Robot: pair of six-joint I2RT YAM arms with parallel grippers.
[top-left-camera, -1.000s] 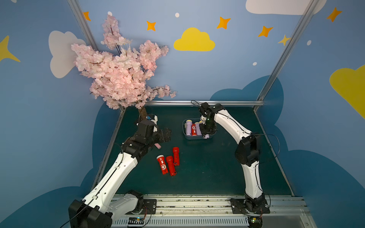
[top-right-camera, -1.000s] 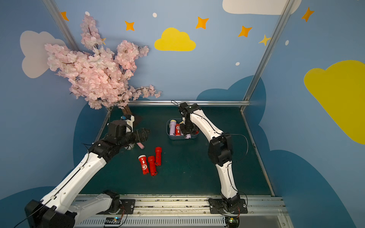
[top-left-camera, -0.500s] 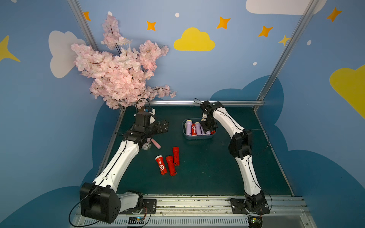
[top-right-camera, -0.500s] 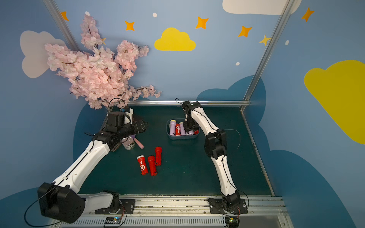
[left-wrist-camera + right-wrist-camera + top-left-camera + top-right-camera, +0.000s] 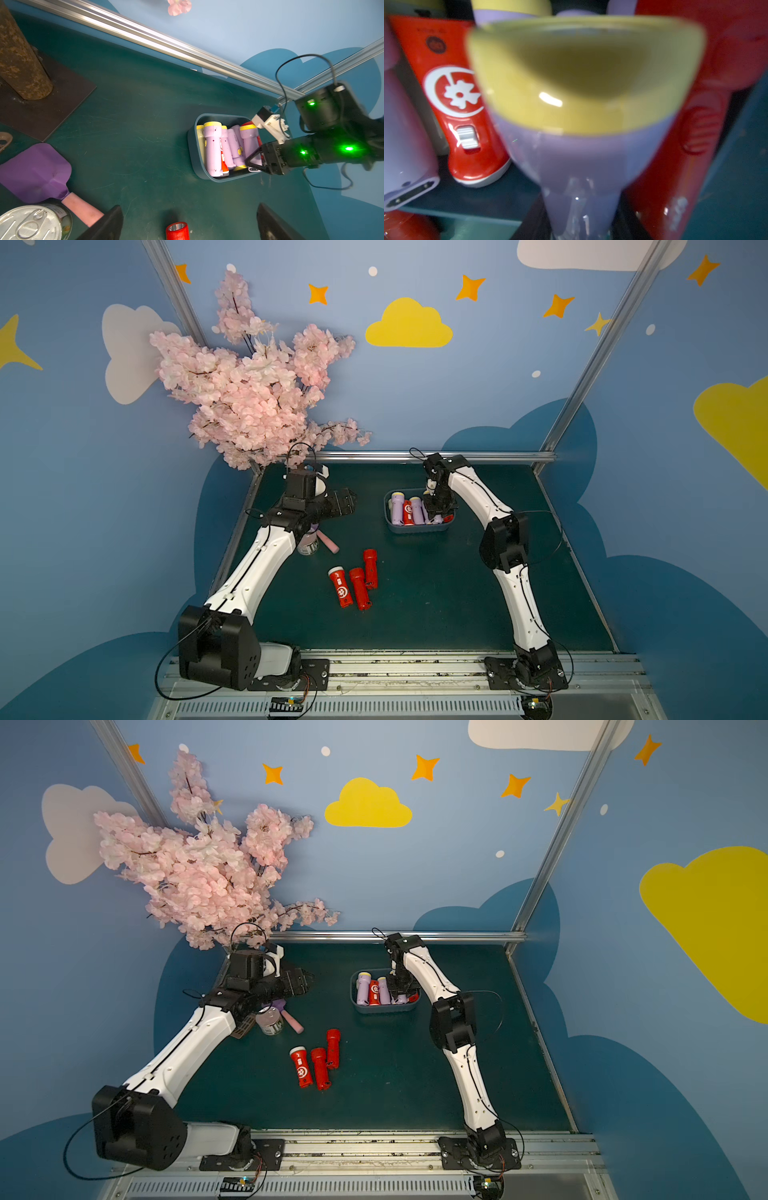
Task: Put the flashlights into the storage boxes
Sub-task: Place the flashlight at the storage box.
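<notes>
The slate-blue storage box sits on the green mat right of centre and holds several flashlights, lavender with yellow heads and red. My right gripper reaches down into its right end, shut on a lavender flashlight with a yellow head, between red ones. Three red flashlights lie side by side on the mat nearer the front. My left gripper hovers open and empty left of the box, and the head of one red flashlight shows below it.
A blossom tree stands at the back left on a rusty trunk and dark base plate. A tin can, a purple spatula with a pink handle and a brown slotted tray lie under my left arm. A metal rail bounds the back.
My left arm has swung back toward the tree, its gripper still open. The right gripper has stayed in the box on the lavender flashlight while its elbow has shifted.
</notes>
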